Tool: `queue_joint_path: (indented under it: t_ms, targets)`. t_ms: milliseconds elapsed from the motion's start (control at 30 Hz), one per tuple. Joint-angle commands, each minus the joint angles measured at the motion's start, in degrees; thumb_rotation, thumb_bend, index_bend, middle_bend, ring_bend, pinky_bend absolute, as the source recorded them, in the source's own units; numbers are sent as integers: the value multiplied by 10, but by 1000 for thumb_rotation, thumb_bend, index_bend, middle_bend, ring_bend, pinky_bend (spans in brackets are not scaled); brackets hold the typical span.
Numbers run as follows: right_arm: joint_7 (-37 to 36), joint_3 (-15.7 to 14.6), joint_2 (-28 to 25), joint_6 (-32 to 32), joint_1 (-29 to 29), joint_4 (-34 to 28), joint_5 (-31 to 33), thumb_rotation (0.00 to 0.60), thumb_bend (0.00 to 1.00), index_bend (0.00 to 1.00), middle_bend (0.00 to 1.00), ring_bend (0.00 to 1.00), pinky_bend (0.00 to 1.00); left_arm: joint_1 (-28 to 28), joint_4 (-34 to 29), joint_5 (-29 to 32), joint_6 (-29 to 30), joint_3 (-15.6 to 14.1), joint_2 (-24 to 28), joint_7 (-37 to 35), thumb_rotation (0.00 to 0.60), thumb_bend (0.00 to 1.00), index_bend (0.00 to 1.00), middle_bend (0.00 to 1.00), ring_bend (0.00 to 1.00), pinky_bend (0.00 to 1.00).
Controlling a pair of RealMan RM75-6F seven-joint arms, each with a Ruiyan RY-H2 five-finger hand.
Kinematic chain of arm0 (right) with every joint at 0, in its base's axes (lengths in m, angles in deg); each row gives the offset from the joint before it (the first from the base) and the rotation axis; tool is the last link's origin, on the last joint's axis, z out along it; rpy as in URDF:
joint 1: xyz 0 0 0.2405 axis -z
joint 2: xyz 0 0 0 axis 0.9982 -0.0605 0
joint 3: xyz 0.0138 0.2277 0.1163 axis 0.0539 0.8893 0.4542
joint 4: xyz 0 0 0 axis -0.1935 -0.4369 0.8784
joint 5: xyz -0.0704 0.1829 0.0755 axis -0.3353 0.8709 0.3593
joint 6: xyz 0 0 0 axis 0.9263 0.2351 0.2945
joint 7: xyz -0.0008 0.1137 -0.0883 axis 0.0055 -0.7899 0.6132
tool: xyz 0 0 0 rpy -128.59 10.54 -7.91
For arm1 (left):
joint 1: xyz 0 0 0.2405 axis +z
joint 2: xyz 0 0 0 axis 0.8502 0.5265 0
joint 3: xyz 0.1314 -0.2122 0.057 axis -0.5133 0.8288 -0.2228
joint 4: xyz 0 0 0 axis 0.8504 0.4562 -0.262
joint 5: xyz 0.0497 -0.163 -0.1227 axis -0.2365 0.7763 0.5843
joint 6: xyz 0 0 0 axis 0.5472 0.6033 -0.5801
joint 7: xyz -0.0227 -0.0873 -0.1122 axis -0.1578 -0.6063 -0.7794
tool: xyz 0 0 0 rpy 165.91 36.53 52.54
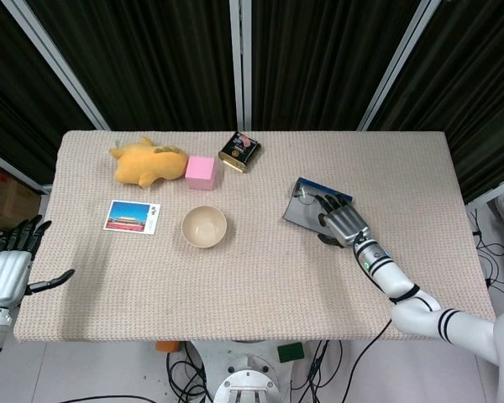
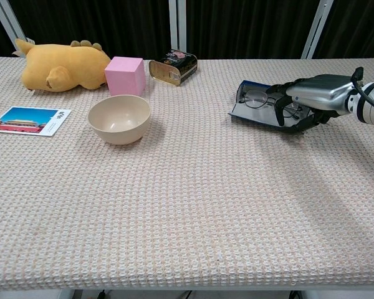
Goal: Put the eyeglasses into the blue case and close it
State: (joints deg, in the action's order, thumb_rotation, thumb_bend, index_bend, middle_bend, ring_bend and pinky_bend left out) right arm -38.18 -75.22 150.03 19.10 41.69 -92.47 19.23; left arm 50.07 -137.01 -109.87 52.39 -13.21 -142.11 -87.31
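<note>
The blue case [image 1: 299, 211] [image 2: 254, 116] lies open at the table's right side, turned at an angle, with its near flap raised off the cloth. The eyeglasses [image 1: 306, 196] [image 2: 256, 98] rest inside against the case's far edge. My right hand [image 1: 343, 223] [image 2: 313, 93] grips the raised flap, fingers curled over its top and the thumb underneath. My left hand [image 1: 5, 270] hangs off the table's left edge, fingers spread, holding nothing.
A yellow plush toy [image 1: 147, 162] [image 2: 62, 65], a pink cube [image 1: 201, 172] [image 2: 124, 75] and a dark tin [image 1: 239, 151] [image 2: 172, 66] line the far side. A beige bowl [image 1: 204, 227] [image 2: 119, 118] and a postcard [image 1: 132, 217] [image 2: 28, 119] lie left of centre.
</note>
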Motion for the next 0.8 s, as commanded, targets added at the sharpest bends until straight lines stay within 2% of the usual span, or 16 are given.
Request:
queue_joint_path:
  t_ms: [33,333,700,800]
  targets:
    - [-9,2,5,-6,1,10,-5,423,1000,503,0,0,0,-1,2,1,-2,0,-1,-2,78,0,63,0,0,106]
    - [-46,14,13,-10,8,42,1,434,1000,460,0,0,0,-4,12,7,-13,0,-8,-7,76,0,63,0,0,106]
    - [-107,27,46,0,0,130,-10,563,1000,424,0,0,0,-9,21,10,-20,3,-14,-11,75,0,63,0,0,106]
    - [-125,29,61,1,-7,154,-22,599,960,420,0,0,0,-12,22,11,-23,4,-13,-11,75,0,63,0,0,106]
